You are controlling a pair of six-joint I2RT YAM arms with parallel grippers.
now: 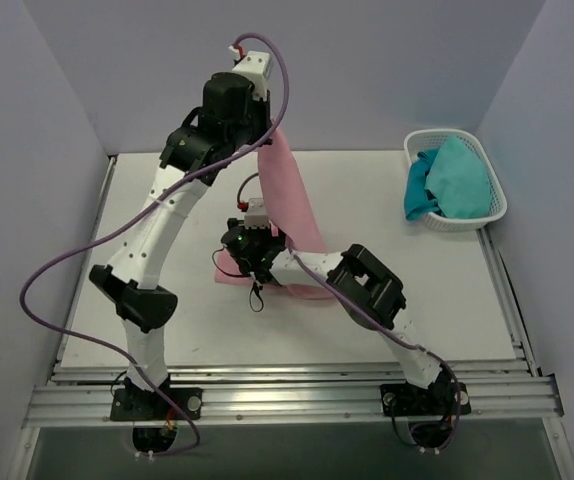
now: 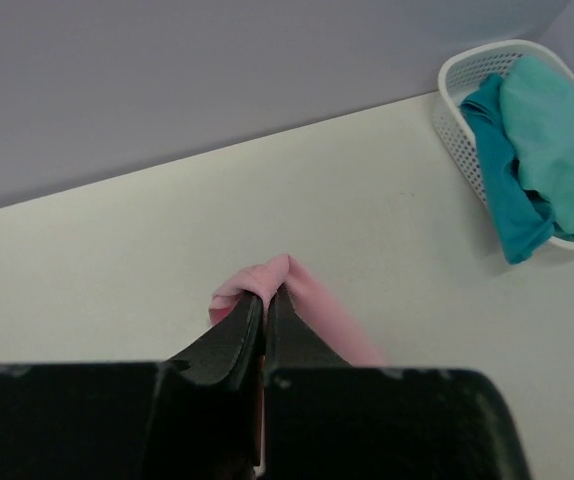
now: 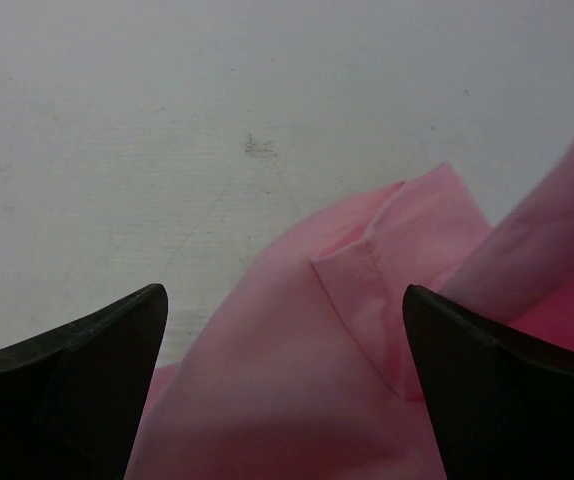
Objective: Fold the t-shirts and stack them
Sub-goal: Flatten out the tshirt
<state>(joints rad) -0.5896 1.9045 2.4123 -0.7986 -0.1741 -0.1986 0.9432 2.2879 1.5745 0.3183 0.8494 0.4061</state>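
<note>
— What's on your white table (image 1: 437,300)?
— One pink t-shirt (image 1: 294,195). Its upper end hangs in the air and its lower end lies bunched mid-table.
— Your left gripper (image 2: 267,297)?
— Pinched tight on a fold of the shirt, held high.
— And your right gripper (image 3: 282,300)?
— Jaws spread wide, low over the crumpled cloth, gripping nothing. At far right, the basket (image 2: 459,135) holds teal cloths (image 1: 455,175).

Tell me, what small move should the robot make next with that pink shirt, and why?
Probably lower the right end effector and close it on the hemmed edge lying below its open fingers. The left end effector is shut on the t-shirt, holding one part up while the rest trails onto the table.
</note>
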